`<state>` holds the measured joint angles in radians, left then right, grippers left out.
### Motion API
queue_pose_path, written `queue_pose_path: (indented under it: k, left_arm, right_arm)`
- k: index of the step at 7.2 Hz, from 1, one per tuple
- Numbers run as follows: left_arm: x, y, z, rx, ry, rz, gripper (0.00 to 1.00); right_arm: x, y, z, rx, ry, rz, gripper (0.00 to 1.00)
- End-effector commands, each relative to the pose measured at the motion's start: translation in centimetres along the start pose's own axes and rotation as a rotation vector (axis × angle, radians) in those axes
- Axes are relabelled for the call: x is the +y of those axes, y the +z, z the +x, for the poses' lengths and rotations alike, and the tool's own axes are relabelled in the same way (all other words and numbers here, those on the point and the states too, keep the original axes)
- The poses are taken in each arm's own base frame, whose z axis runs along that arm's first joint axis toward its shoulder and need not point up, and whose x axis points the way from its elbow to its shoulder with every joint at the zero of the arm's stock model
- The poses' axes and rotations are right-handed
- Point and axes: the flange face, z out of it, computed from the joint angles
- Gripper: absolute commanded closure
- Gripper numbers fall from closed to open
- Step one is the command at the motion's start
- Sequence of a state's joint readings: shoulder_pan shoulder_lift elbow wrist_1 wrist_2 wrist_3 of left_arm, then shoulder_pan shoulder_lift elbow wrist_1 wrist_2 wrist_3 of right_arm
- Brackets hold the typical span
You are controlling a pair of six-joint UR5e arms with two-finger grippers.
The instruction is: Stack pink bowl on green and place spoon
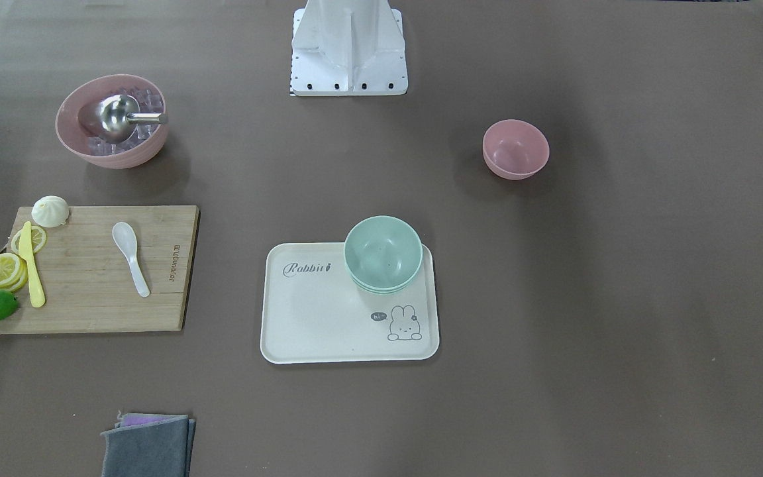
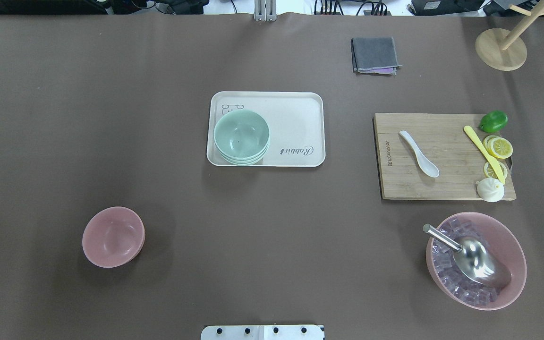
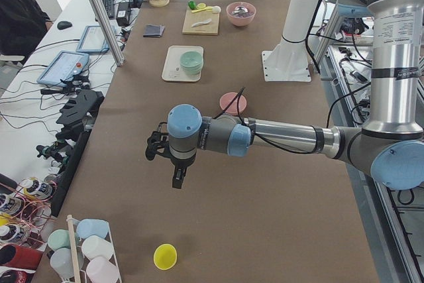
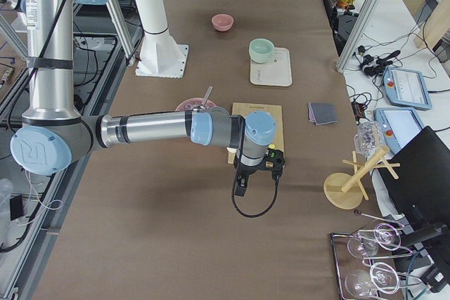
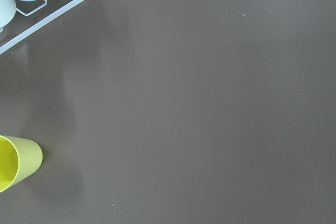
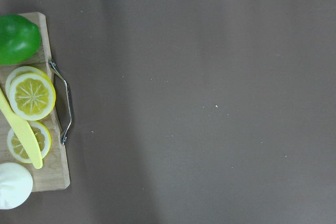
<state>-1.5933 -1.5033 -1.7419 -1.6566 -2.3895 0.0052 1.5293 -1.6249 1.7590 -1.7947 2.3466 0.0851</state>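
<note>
A small empty pink bowl (image 2: 113,236) stands alone on the brown table, also in the front view (image 1: 515,148). A stack of green bowls (image 2: 242,136) sits on a corner of the cream rabbit tray (image 2: 295,118). A white spoon (image 2: 419,153) lies on the wooden cutting board (image 2: 442,127). My left gripper (image 3: 177,177) hangs over bare table far from the pink bowl, shown only in the left side view. My right gripper (image 4: 240,187) hangs just past the board's end, shown clearly only in the right side view. I cannot tell whether either is open or shut.
A large pink bowl (image 2: 476,259) holds ice cubes and a metal scoop. Lemon slices, a lime (image 2: 493,121), a yellow knife and a bun lie on the board. A folded grey cloth (image 2: 375,55) lies at the far edge. A yellow cup (image 5: 16,163) stands below the left wrist.
</note>
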Motion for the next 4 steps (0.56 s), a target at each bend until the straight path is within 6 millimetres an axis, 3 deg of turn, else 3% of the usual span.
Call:
queue_pose_path:
  k: [1,4]
  left_arm:
    - [0.12,0.11,-0.15,0.000,-0.002,-0.003,0.02]
    - [0.05,0.17,-0.13,-0.001,-0.002,-0.004,0.02]
  right_arm:
    - [-0.01,-0.03,0.07,-0.001,0.001,0.001,0.00]
    - [-0.19,-0.26,-0.22,-0.006,-0.006,0.006,0.00]
